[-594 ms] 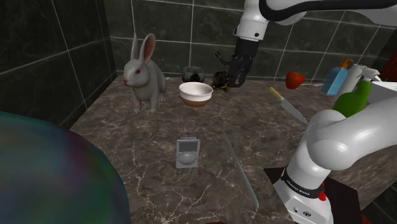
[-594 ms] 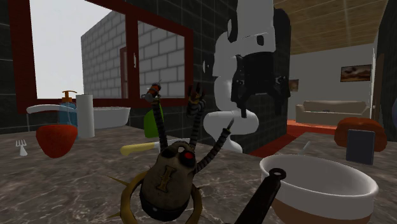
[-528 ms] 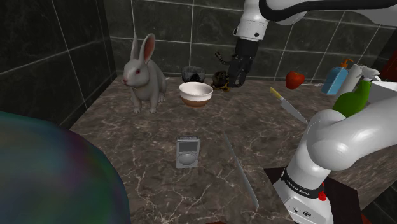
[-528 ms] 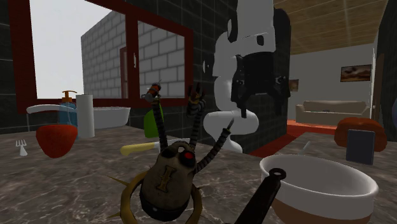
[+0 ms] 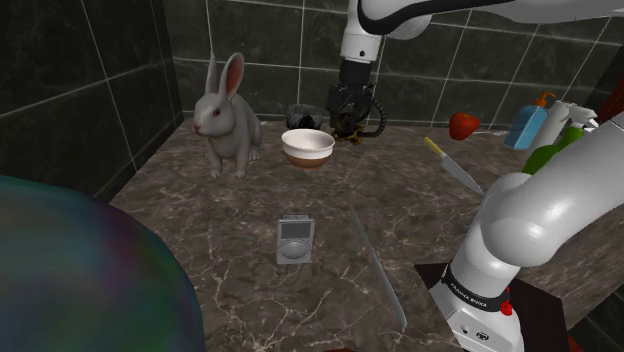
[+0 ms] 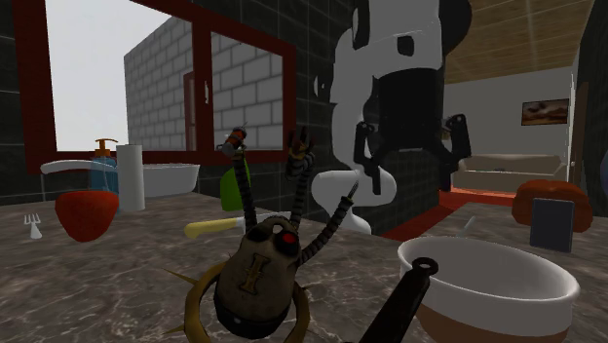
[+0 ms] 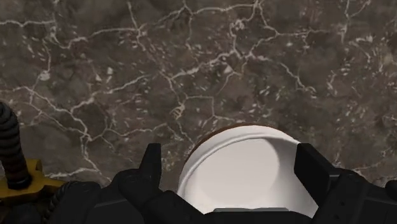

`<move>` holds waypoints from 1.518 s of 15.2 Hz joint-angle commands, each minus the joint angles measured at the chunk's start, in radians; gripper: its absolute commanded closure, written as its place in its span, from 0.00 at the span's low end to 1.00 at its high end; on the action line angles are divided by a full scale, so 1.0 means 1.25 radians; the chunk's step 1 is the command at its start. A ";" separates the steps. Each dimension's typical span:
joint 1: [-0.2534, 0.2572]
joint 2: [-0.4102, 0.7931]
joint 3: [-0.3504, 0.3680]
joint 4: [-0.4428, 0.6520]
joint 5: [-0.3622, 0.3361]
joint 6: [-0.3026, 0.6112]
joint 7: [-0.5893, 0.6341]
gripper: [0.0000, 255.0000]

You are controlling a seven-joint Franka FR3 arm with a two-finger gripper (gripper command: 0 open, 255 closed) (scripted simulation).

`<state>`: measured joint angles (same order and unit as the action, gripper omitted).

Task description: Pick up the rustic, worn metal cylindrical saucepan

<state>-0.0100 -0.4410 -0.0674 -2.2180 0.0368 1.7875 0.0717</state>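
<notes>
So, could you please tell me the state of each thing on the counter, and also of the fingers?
gripper: fingers open, holding nothing.
white bowl: upright, empty.
saucepan: standing behind the white bowl, not held.
rabbit figure: upright.
knife: lying flat.
music player: standing upright.

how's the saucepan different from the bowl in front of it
The saucepan is dark and looks narrower; the bowl is white with a brown base and looks wider. The saucepan sits back by the tiled wall; the bowl stands in front of it, further out on the marble counter. Both rest upright on that counter, open tops up.
</notes>
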 commanded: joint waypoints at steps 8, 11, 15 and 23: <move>-0.034 0.291 -0.025 0.269 0.003 0.000 0.083 0.00; -0.046 0.389 -0.037 0.376 0.009 -0.017 0.107 0.00; -0.065 0.524 -0.054 0.539 0.021 -0.056 0.136 0.00; -0.095 0.681 -0.070 0.716 0.041 -0.089 0.166 0.00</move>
<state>-0.1283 0.4099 -0.1551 -1.3109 0.0881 1.6645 0.2788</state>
